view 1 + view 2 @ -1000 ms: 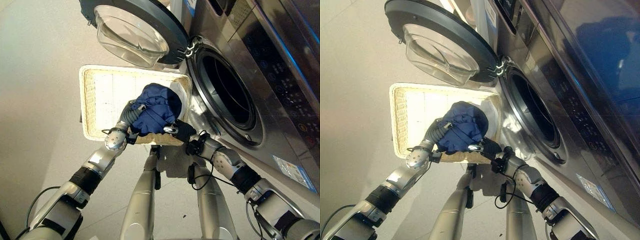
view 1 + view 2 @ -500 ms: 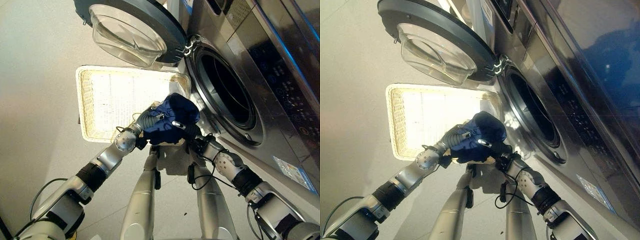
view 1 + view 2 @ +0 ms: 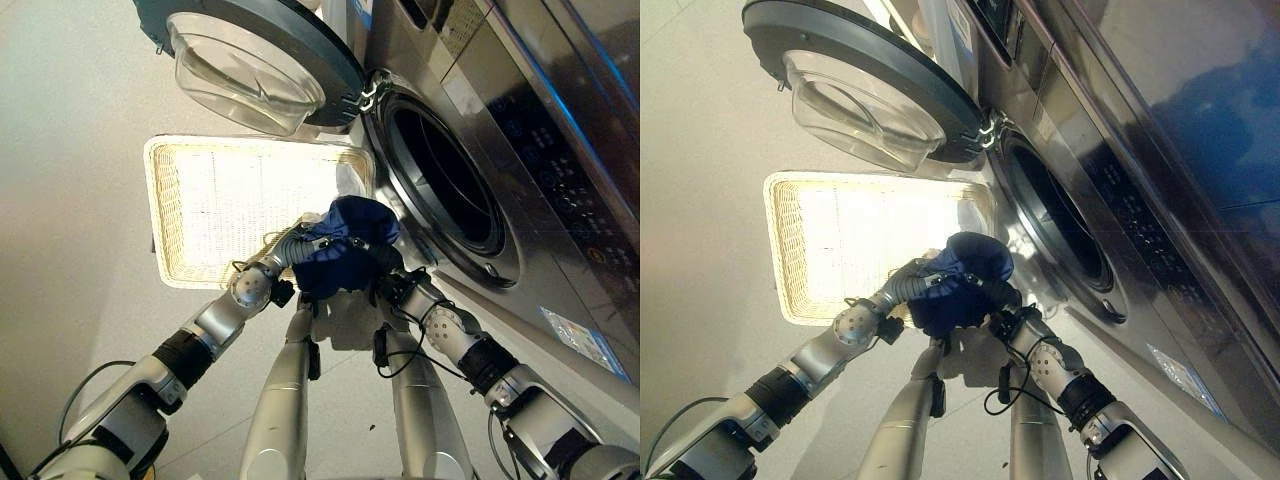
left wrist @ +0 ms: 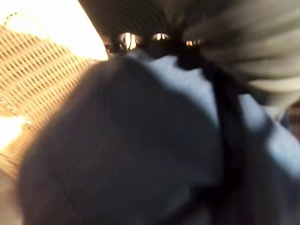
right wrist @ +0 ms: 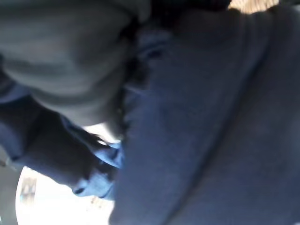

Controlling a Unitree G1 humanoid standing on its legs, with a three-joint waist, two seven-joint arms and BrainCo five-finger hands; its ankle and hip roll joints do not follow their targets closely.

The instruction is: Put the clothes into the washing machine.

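One bundle of dark blue cloth (image 3: 345, 255) is held up between the two hands, raised clear of the floor. The left hand (image 3: 298, 248) presses against the bundle's left side, its dark ribbed cover against the cloth; the fingers are buried in the folds, so their state cannot be told. The right hand (image 3: 383, 262) presses against the bundle's right side from below; its fingers are closing on the cloth. In the left wrist view the blue cloth (image 4: 140, 150) lies directly against the hand's cover, and in the right wrist view the same cloth (image 5: 211, 117) covers the hand.

One rectangular pale woven wicker basket (image 3: 180, 215) stands on the light floor (image 3: 70, 200), behind and to the left of the left hand. The bundle overlaps the basket's near right corner as seen from the head.

One silver front-loading washing machine (image 3: 520, 150) stands to the right of the right hand. Its round drum opening (image 3: 445, 175) is dark and uncovered, just beyond the bundle. Its one round door, dark grey rim with clear glass bowl (image 3: 245, 65), is swung open, hinged at the opening's far edge and hanging over the far side of the basket.
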